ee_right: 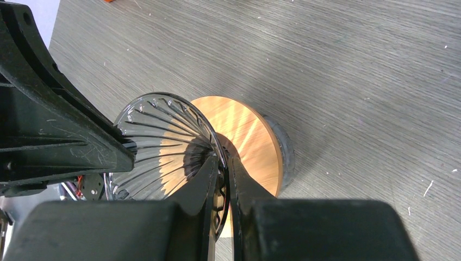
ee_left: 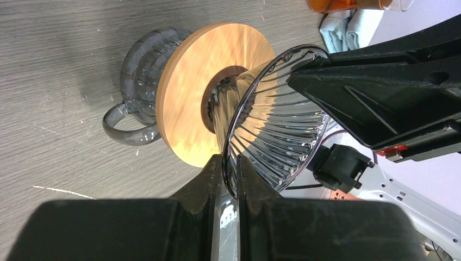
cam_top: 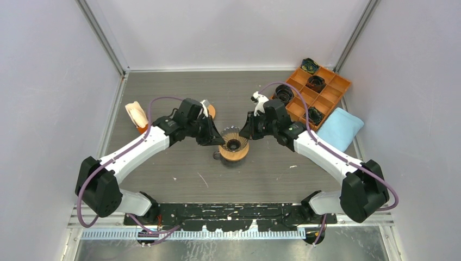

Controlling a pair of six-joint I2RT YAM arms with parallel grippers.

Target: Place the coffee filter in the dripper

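Fingers point(ee_left: 211, 182) of the left gripper point(ee_left: 229, 171) pinch the glass rim of the dripper point(ee_left: 277, 130); the right gripper point(ee_right: 223, 163) clamps the opposite edge. The dripper's wooden collar point(ee_left: 201, 103) sits on a glass mug point(ee_left: 138, 81). The coffee filter point(cam_top: 135, 114) lies well apart, near the left wall.

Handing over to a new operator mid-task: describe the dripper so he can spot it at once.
On the grey table, look at the middle, where the two arms' pincers meet. The dripper stands there on a clear handled glass cup, its rim pinched by the left pincer and the right pincer. It alone is a ribbed clear cone with a round wooden collar.
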